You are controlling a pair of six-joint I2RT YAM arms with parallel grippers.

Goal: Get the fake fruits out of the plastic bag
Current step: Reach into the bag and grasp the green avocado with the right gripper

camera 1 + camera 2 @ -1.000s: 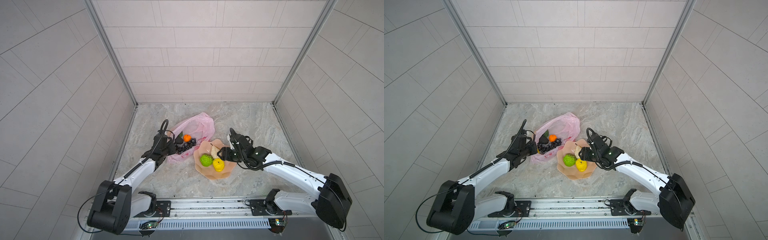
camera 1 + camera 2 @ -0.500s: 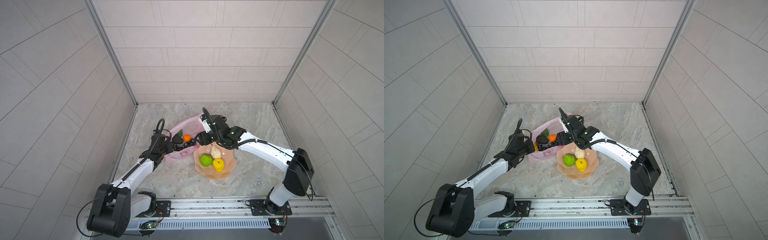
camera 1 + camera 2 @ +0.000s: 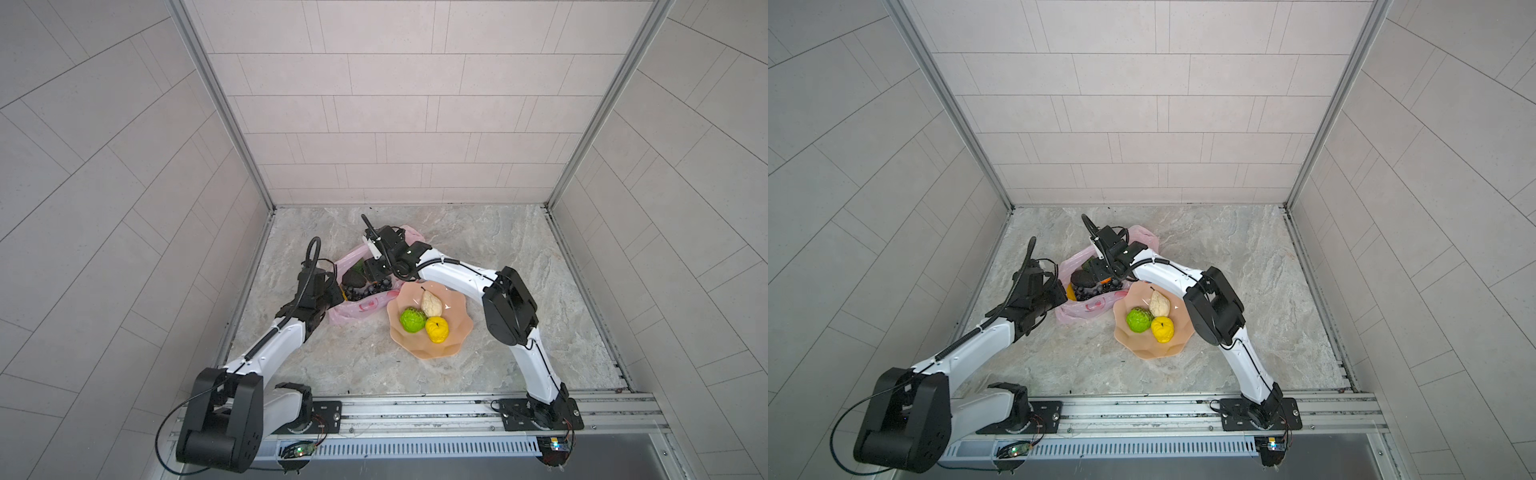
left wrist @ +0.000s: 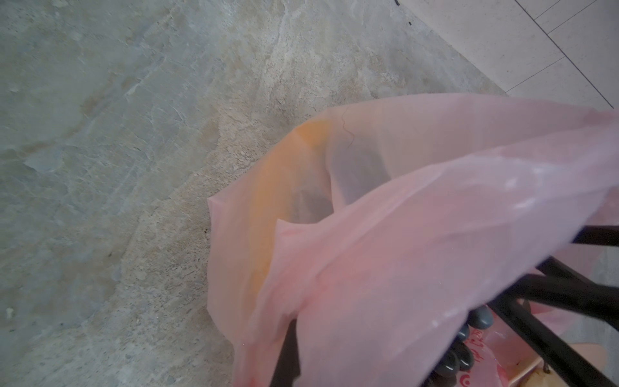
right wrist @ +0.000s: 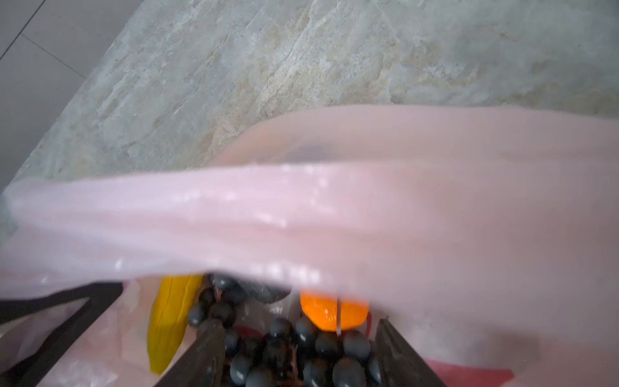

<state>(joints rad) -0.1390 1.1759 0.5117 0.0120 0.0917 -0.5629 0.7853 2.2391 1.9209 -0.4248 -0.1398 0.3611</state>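
Both top views are bright, evenly lit from above and sharp. The tiled walls [image 3: 374, 124] splay outward toward the frame edges, and only a faint, soft shadow lies under the bowl [image 3: 461, 307]. In both wrist views the plastic bag [image 4: 418, 234] fills the lower frame, out of focus and flecked with small white glints. The desk [image 4: 117, 134] at upper left is crisper. The right wrist view is smeared across the bag.

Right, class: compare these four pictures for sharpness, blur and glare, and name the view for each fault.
Both top views: sharp and evenly lit. Right wrist view: the bag is smeared by blur and carries glare specks; the grapes and orange are soft. Left wrist view: the bag is close and out of focus; the marble top is sharper.
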